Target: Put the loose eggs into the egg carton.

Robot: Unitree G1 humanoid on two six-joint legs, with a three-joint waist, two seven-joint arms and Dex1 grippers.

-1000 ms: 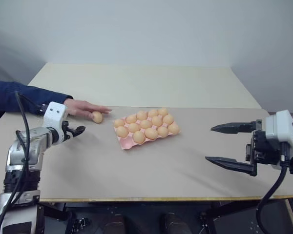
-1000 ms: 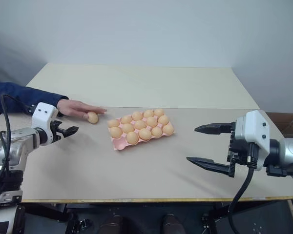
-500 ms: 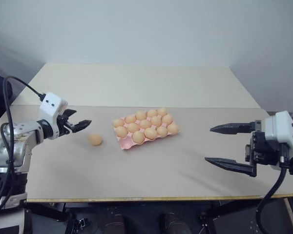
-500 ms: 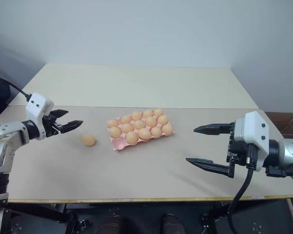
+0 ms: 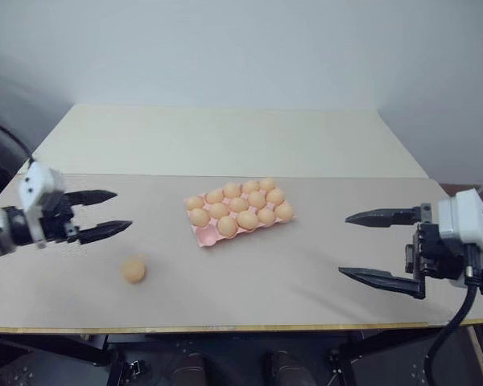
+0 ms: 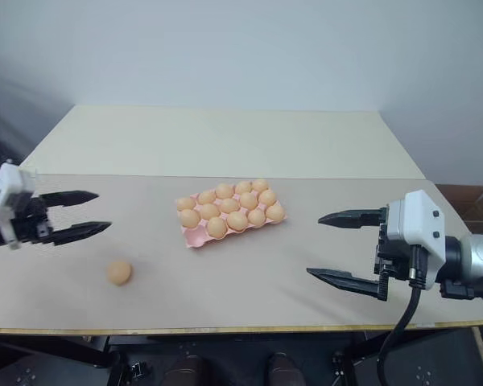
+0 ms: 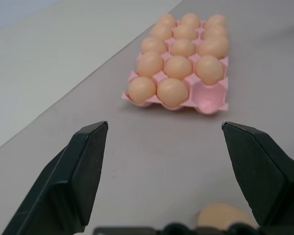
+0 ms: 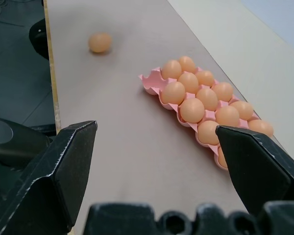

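Egg point(image 7: 224, 217) is peeking out half-hidden behind the left gripper point(image 5: 98, 213); carton point(image 5: 208, 235) is sitting on a beige table point(image 5: 225, 145). Both grippers are hanging wide apart, right gripper point(image 5: 378, 248) too, each empty.

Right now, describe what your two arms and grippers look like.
Each gripper, left and right, has two long, pointed black fingers on a black base. A boxy white housing sits behind each. The left one bears two small dark dots. A black cable hangs in a loop from the right wrist, and another black cable arcs up behind the left arm. The right forearm is silver-grey.
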